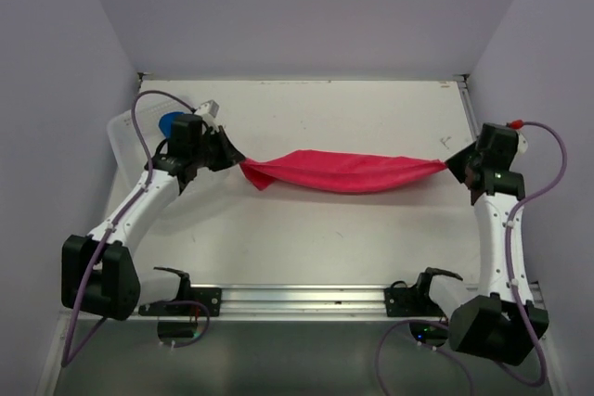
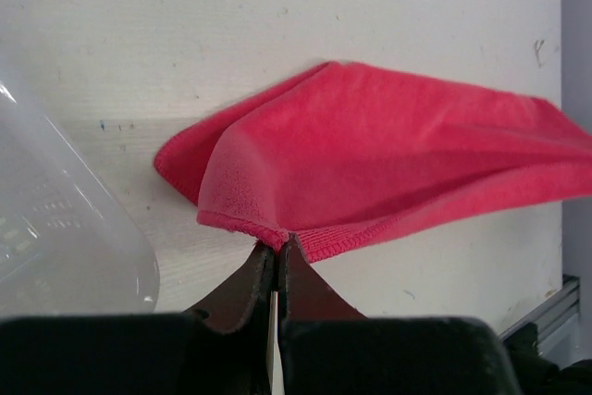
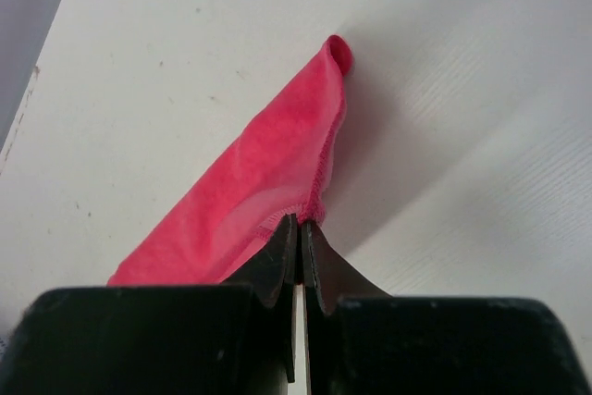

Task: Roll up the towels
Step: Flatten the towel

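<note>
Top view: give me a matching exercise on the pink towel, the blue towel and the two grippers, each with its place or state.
Column one:
1 pink towel
2 blue towel
3 left gripper
4 right gripper

Column two:
A shut on the pink towel's right end
B far left, partly hidden
C stretched between the two grippers
D shut on the pink towel's left end

Pairs: 1-C, 2-B, 3-D, 4-A.

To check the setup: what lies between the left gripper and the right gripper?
Only the pink-red towel, stretched from the left gripper to the right gripper, each shut on one end. The top view shows this best.
</note>
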Controlling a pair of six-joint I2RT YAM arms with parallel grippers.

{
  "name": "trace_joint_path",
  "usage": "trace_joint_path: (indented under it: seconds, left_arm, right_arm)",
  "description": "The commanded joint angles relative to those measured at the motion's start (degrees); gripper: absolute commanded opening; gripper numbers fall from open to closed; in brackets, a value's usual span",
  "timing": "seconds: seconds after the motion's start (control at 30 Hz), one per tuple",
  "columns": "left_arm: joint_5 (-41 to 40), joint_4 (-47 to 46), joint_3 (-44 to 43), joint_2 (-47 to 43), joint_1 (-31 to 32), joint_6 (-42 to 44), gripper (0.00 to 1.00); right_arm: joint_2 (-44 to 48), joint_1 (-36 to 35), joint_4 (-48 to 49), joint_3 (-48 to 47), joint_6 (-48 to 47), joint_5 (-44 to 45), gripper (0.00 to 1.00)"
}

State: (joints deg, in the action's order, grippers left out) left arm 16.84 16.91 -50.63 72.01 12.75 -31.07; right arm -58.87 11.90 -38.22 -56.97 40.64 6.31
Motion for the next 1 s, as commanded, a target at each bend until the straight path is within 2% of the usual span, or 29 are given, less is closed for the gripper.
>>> trace_joint_path:
  seconds: [0.0, 0.17, 0.33, 0.57, 0.67, 0.9, 0.97]
  left_arm:
    - [5.7, -3.4, -5.9, 3.0, -4.4, -6.8, 0.00]
    - [9.2, -4.4, -11.2, 8.1, -8.3, -8.6, 0.00]
    - [9.4, -2.8, -19.1, 13.1, -8.9, -9.0, 0.00]
    - [12.5, -5.0, -27.7, 20.8, -9.4, -15.0, 0.00]
    - [14.7, -5.7, -34.3, 26.4, -10.1, -17.6, 0.00]
    - [18.9, -2.1, -59.7, 40.0, -10.8, -21.7, 0.00]
    - [20.2, -4.2, -61.2, 41.8, -11.5, -23.7, 0.00]
  right_arm:
    - [-1.2, 5.1, -2.2, -0.2, -1.7, -9.0, 0.00]
    - [-3.3, 9.5, -0.9, -3.1, 1.3, -11.7, 0.00]
    - [-5.7, 12.3, 1.0, -6.4, 4.2, -13.4, 0.00]
    - [-10.6, 13.1, 8.4, -9.8, 8.9, -16.2, 0.00]
    - [-15.0, 13.4, 10.6, -14.2, 11.3, -18.8, 0.00]
    - [-22.9, 13.5, 11.7, -25.6, 13.8, -21.8, 0.00]
    - [-23.9, 13.4, 12.5, -27.8, 14.5, -22.6, 0.00]
